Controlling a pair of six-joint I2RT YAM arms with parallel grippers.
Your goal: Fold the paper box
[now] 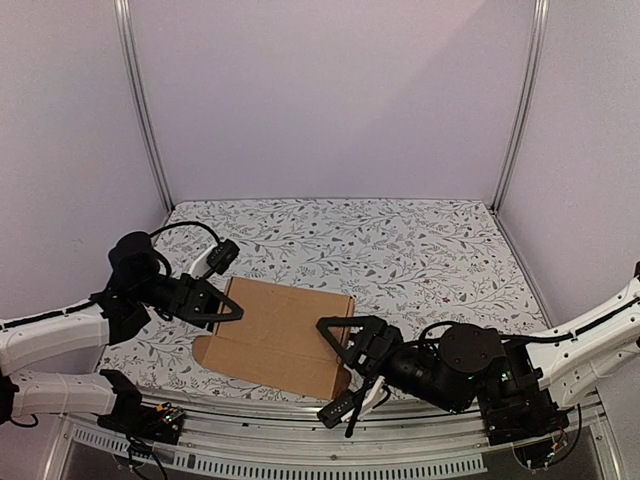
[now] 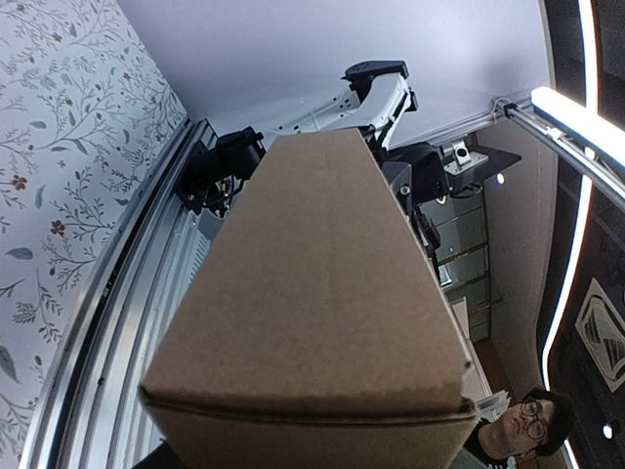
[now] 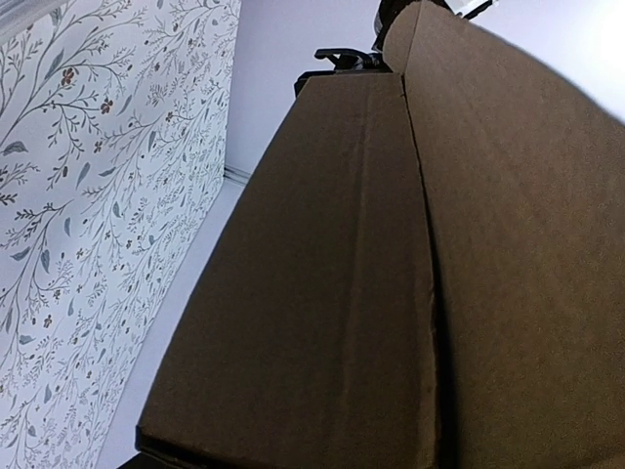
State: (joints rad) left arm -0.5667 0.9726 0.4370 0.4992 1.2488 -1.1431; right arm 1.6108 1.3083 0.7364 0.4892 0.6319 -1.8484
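Observation:
The paper box (image 1: 275, 335) is a plain brown carton held up above the floral table cover between my two arms. My left gripper (image 1: 225, 310) is at the carton's left end and shut on it. In the left wrist view the paper box (image 2: 312, 293) fills the frame and hides the fingers. My right gripper (image 1: 335, 365) straddles the carton's right end with its jaws spread, one finger over the top face and one hidden beneath the box. The paper box (image 3: 342, 293) also fills the right wrist view, with a creased seam running along it.
The floral table cover (image 1: 400, 250) stretches behind the box to the white back wall. A metal rail (image 1: 300, 440) runs along the near edge by the arm bases. Upright posts (image 1: 145, 110) stand at the back corners. A person's face (image 2: 522, 425) shows beyond the rail.

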